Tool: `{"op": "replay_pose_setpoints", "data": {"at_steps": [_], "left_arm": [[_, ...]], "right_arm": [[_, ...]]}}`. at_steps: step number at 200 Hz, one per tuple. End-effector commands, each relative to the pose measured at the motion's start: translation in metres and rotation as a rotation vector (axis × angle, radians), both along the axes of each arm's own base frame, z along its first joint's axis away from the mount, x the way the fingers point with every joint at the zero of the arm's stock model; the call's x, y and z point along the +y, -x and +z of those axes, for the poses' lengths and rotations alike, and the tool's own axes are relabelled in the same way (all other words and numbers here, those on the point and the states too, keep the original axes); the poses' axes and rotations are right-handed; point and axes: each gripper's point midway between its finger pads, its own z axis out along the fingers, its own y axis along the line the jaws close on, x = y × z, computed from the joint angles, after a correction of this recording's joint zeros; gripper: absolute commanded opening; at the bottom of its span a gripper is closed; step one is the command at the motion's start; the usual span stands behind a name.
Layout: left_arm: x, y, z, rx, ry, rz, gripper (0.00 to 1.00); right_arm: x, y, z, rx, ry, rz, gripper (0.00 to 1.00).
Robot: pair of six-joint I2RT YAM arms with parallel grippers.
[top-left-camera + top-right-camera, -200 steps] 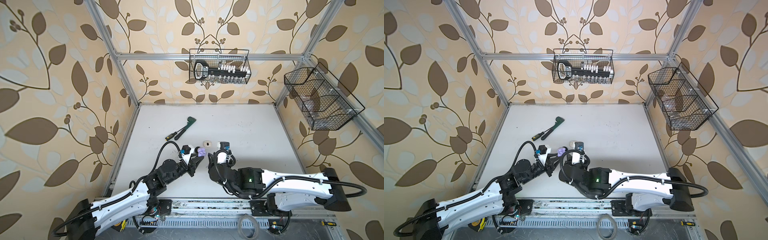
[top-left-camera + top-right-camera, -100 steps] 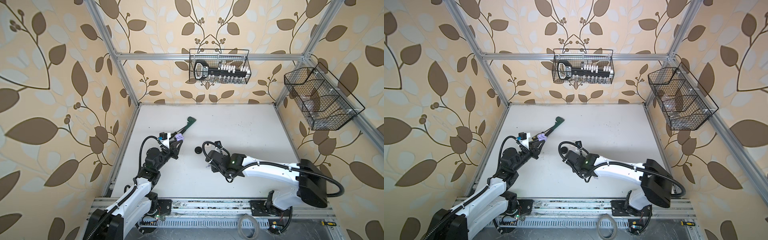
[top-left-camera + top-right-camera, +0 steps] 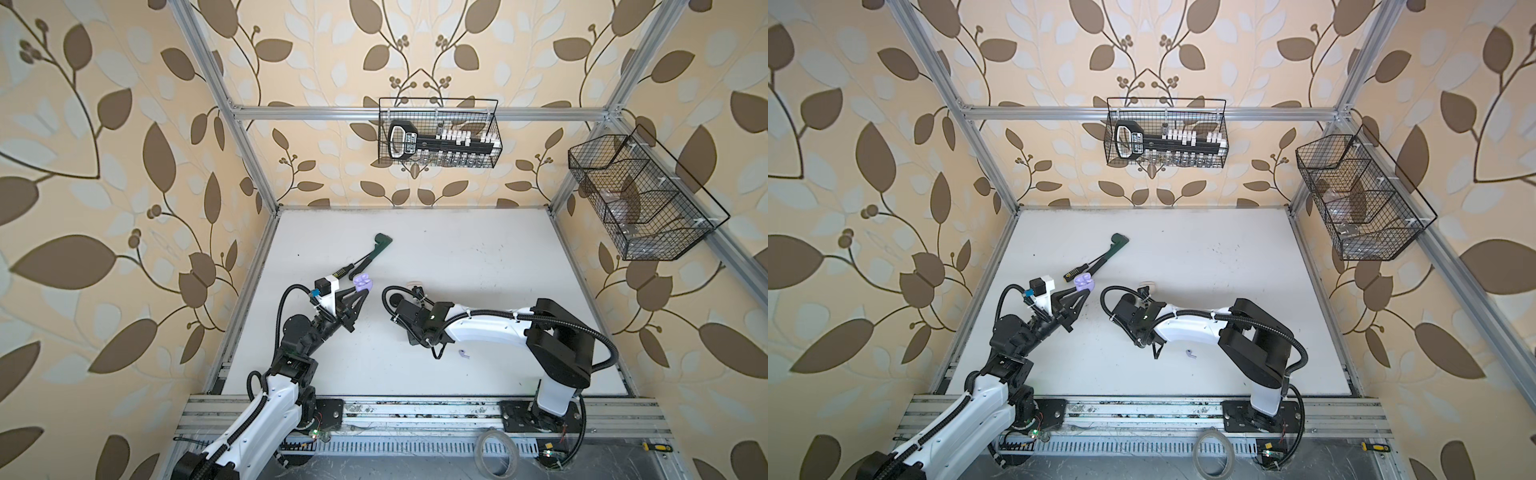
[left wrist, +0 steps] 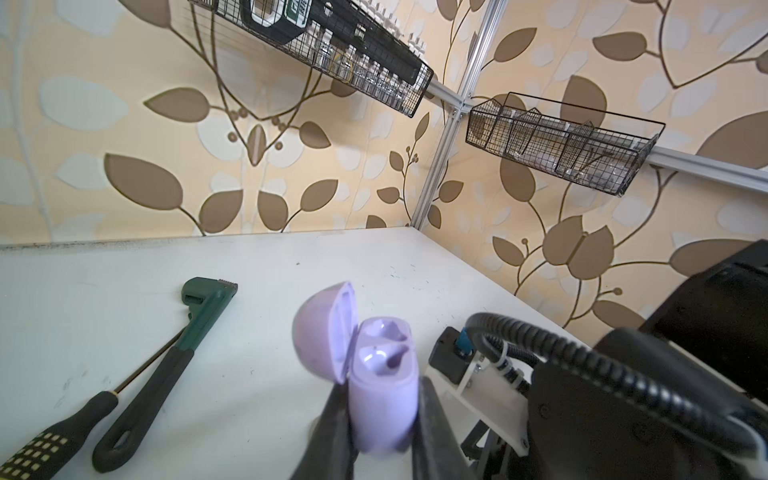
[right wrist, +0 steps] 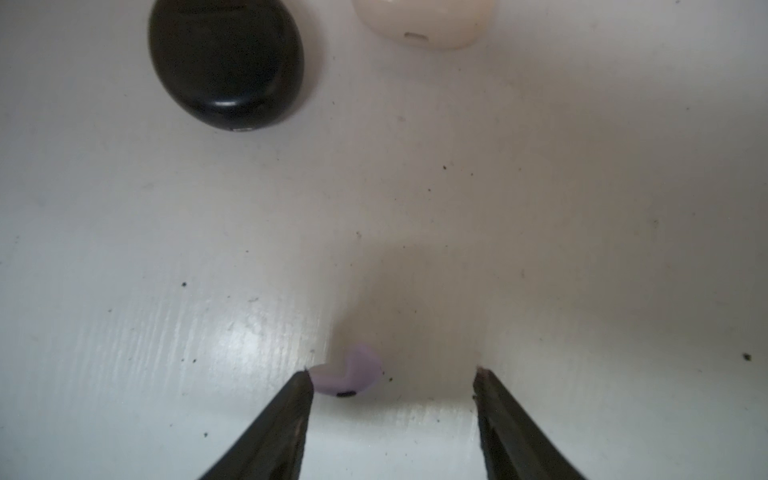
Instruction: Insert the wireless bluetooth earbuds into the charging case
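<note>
While left end effector (image 4: 384, 415) is pinching the open case (image 4: 382, 365), right end effector (image 5: 394, 372) is hovering newly spread over an earbud (image 5: 347, 374); insertion pending.

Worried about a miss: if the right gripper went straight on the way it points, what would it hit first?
Probably the bare table: the open right gripper points down at it, and the lavender earbud lies right beside one fingertip, not centred between them. Its height above the table is unclear.

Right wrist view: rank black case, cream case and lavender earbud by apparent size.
1. Black case
2. Cream case, cut off by the frame, so its order against the black one is unsure
3. Lavender earbud, clearly smallest
</note>
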Motion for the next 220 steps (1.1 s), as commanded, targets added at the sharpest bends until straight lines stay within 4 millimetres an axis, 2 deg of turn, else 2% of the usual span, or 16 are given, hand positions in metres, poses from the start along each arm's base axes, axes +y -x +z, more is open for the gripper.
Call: {"op": "replay_pose_setpoints", "data": {"at_steps": [1, 68, 109, 162, 220], "left_arm": [[-0.002, 0.009, 0.016, -0.077, 0.017, -0.03, 0.0], [-0.002, 0.015, 0.019, -0.093, 0.022, -0.041, 0.0], [-0.003, 0.014, 0.019, -0.094, 0.021, -0.043, 0.0], [-0.003, 0.014, 0.02, -0.096, 0.018, -0.042, 0.0], [-0.003, 0.014, 0.02, -0.098, 0.017, -0.04, 0.0]], "right_arm": [[-0.006, -0.001, -0.007, 0.0, 0.036, -0.023, 0.63], [-0.024, 0.012, -0.016, 0.012, 0.062, -0.035, 0.5], [-0.037, 0.018, -0.015, 0.017, 0.073, -0.051, 0.5], [-0.041, 0.019, 0.009, -0.011, 0.047, -0.041, 0.53], [-0.046, 0.029, -0.01, 0.044, 0.1, -0.018, 0.49]]}}
